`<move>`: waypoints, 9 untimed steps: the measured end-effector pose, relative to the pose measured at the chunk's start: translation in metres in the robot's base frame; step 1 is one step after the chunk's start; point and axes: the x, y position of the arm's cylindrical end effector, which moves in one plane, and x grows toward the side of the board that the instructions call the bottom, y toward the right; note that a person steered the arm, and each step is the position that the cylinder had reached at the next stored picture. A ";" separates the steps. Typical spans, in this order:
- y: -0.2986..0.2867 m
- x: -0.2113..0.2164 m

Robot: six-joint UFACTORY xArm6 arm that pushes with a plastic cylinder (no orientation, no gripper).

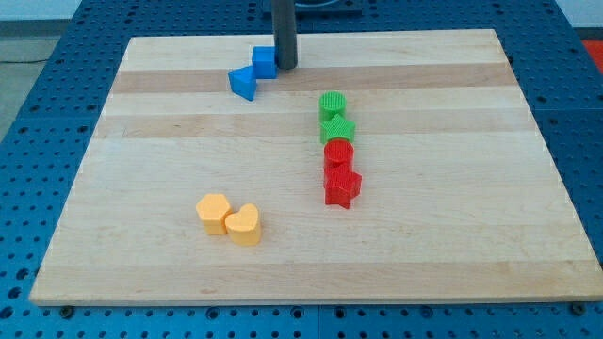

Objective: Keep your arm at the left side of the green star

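A pale wooden table seen from above and in front, resting on a blue perforated base. The arm carries no hand, so there is nothing to open, close or hold with; it ends in a dark upright rod. My tip touches down near the table's far edge, just to the view's right of a blue cube, touching it or nearly so. A blue wedge-like block sits just below and to the left of my tip.

The green star lies well apart from my tip, toward the view's bottom and somewhat to the right. It is second in a tight column: a green cylinder touches it above, a red cylinder below, then a red star. A yellow hexagonal block and a yellow heart-shaped block sit far below my tip, slightly left.

The star looks like small, light, rigid plastic that would slide readily on smooth wood. No hold is possible or needed: the tip should stop on the bare wood beside its left points without nudging it, since a touch would likely shift the whole column.
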 end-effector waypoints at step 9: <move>-0.012 0.128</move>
